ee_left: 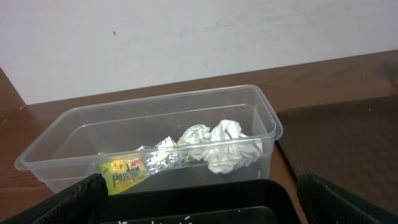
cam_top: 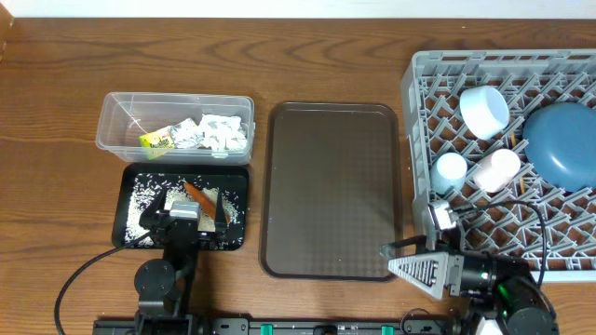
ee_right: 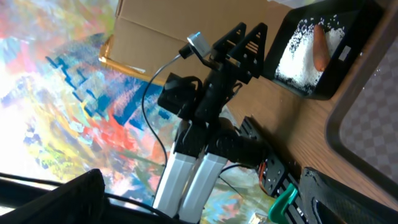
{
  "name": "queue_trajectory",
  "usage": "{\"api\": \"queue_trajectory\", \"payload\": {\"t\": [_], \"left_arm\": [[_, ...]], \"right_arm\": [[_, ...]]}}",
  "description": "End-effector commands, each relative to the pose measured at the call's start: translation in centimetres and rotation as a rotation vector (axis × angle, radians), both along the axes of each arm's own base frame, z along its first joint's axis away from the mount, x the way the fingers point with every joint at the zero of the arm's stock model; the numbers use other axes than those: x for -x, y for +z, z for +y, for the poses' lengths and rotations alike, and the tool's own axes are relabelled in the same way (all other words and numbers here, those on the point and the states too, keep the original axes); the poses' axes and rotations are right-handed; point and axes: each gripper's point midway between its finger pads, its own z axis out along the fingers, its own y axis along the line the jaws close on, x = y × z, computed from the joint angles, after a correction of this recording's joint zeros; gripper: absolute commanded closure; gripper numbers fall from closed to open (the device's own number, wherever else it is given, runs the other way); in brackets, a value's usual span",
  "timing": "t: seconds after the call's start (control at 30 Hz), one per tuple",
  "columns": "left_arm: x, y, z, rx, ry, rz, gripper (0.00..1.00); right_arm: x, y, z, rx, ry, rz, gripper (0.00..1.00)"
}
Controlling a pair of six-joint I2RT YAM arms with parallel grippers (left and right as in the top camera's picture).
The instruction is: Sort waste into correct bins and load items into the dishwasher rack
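The clear tub [cam_top: 116, 116] holds crumpled white paper [cam_top: 222, 132] and the yellow-green wrapper [cam_top: 156, 141]; all three show in the left wrist view: tub [ee_left: 56, 134], paper [ee_left: 227, 149], wrapper [ee_left: 124, 173]. The black tray [cam_top: 128, 191] holds rice [cam_top: 147, 191] and the carrot [cam_top: 196, 194]. My left gripper [cam_top: 191, 221] hovers open and empty over the tray's near side [ee_left: 199, 202]. The grey rack [cam_top: 419, 102] holds the white bowl [cam_top: 484, 110], blue plate [cam_top: 563, 140], light blue cup [cam_top: 450, 169], pink cup [cam_top: 494, 170] and a chopstick [cam_top: 511, 141]. My right gripper [cam_top: 399, 258] is open and empty [ee_right: 205, 199].
The brown serving tray [cam_top: 333, 191] lies between the black tray and the rack. The right wrist view looks left across the table at my left arm [ee_right: 211, 93], the black tray [ee_right: 311, 93] with rice [ee_right: 298, 56] and carrot [ee_right: 320, 46], and a cardboard box [ee_right: 161, 37] beyond.
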Motion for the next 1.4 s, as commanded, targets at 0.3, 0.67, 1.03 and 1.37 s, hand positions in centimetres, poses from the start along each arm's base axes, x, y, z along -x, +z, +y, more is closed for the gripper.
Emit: {"api": "queue_trajectory", "payload": {"t": [0.3,0.67,1.03,1.37], "left_arm": [[0.0,-1.6,0.3,0.003,0.014,0.038,0.00],[0.0,-1.6,0.3,0.003,0.014,0.038,0.00],[0.0,-1.6,0.3,0.003,0.014,0.038,0.00],[0.0,-1.6,0.3,0.003,0.014,0.038,0.00]], "right_arm": [[2.4,1.0,0.3,0.025,0.017,-0.181,0.01],[4.8,1.6,0.8,0.027,0.070,-0.295,0.01],[7.0,2.1,1.0,0.033,0.086,-0.437,0.01],[8.7,2.3,1.0,0.040,0.085,-0.561,0.01]]}}
